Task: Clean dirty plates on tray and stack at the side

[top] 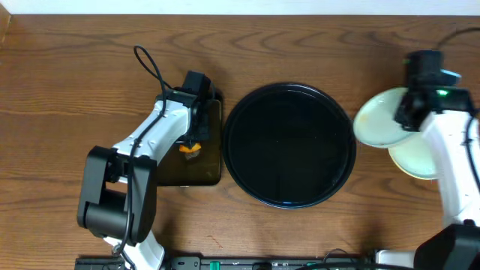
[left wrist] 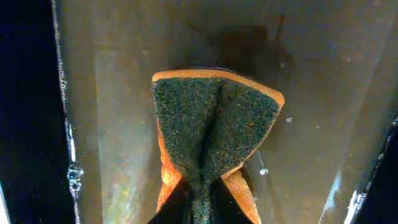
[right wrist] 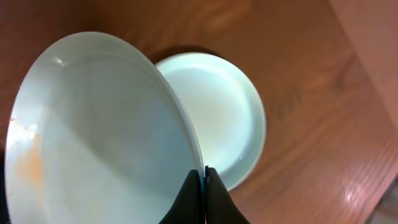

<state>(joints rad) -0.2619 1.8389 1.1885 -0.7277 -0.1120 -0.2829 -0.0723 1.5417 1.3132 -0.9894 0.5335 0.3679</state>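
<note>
i'm looking straight down from the overhead camera, taking in the worktop (top: 60, 112) from well above. the left wrist camera is facing down, very close to the sponge (left wrist: 211, 137) on the rectangular tray (left wrist: 323, 93). the right wrist camera is facing down close over the tilted plate (right wrist: 99, 137) and flat plate (right wrist: 230, 118); overhead is sharing both spots.

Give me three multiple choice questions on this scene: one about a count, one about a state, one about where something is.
1. The round tray carries: A nothing, B one plate, C two plates.
2. The right gripper is: A open, B shut on a plate, C shut and empty.
3. The sponge is: A over the rectangular tray, B on the round tray, C on the table.
Answers: A, its surface is bare; B, the jaws pinch the rim; A, the left gripper holds it there.
</note>
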